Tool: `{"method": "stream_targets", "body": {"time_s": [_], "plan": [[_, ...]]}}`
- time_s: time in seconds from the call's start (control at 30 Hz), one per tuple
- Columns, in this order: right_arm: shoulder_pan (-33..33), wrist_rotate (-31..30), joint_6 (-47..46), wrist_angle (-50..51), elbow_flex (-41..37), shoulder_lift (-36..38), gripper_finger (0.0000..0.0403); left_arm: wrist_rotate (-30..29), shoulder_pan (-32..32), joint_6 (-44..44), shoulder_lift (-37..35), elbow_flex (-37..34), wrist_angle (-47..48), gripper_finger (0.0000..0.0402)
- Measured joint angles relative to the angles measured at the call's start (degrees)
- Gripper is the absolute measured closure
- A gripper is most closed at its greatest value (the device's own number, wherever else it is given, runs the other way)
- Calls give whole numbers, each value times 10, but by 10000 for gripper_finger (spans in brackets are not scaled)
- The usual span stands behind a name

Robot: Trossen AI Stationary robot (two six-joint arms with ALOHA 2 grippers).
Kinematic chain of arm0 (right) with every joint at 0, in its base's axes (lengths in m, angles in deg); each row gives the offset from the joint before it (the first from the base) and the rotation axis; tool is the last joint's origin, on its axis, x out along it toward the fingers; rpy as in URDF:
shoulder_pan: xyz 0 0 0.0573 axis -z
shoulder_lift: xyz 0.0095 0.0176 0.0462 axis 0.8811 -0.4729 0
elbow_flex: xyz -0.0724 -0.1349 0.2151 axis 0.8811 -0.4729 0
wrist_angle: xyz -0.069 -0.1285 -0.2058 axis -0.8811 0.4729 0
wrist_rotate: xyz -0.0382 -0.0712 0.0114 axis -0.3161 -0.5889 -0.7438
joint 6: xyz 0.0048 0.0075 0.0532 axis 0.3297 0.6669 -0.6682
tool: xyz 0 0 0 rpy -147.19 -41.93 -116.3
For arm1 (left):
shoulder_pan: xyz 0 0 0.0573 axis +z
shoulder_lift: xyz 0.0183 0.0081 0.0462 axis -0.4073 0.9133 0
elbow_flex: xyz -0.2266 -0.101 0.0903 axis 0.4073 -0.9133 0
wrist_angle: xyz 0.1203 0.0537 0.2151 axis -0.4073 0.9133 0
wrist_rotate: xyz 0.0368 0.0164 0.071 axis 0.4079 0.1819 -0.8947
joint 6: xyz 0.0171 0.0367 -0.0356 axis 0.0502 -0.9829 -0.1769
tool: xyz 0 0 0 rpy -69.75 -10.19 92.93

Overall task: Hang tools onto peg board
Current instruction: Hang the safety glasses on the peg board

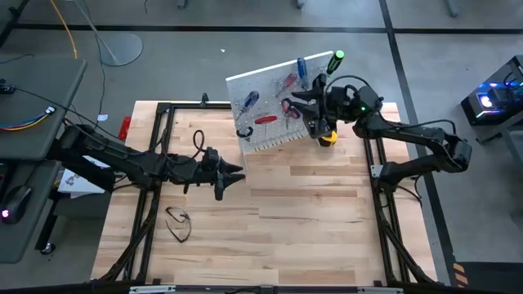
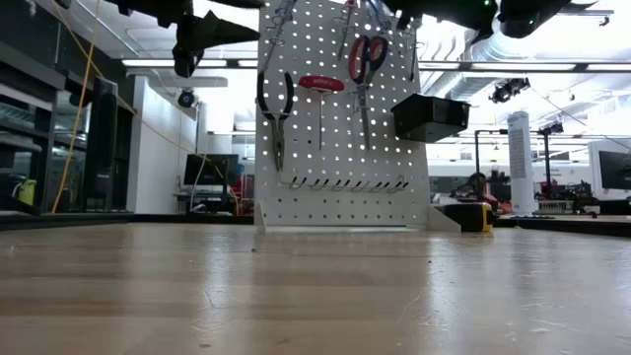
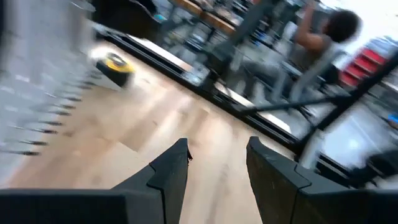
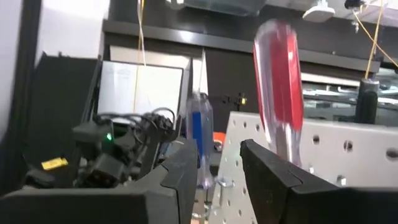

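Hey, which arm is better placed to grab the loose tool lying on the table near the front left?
Left, I'd say. The left gripper hovers open and empty over the table, nearer the tool. The right gripper is up at the peg board, its fingers apart beside a red screwdriver.

- A yellow tape measure [image 1: 328, 138] sits on the pale wooden counter [image 1: 310, 212], toward its far right corner.
- A black metal frame [image 1: 160, 147] runs along the counter's edges.
- Safety glasses [image 1: 178, 223] lie on the counter's near left part.
- A person [image 3: 323, 37] is blurred in the room beyond, near red drawers [image 3: 364, 62].
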Motion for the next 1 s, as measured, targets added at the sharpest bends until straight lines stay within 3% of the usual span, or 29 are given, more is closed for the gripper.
{"method": "stream_targets", "body": {"time_s": [0.1,0.37,0.53,0.63,0.73,0.83,0.9,1.0], "plan": [[-6,5,-17,0,0,20,285,70,-5,2,0,1,23,255],[-52,2,-31,0,0,74,284,263,-72,94,0,3,216,255],[-77,-11,-63,9,0,96,284,364,-145,160,0,59,423,255],[-92,-19,-73,26,0,101,284,360,-192,344,0,82,528,255],[-108,-28,-72,47,0,106,284,296,-250,564,1,77,531,255],[-120,-31,-70,57,0,106,284,231,-299,729,19,71,521,255],[-125,-32,-69,61,0,106,284,229,-321,809,41,70,523,255],[-128,-32,-69,63,0,106,284,255,-340,842,84,70,515,255]]}}
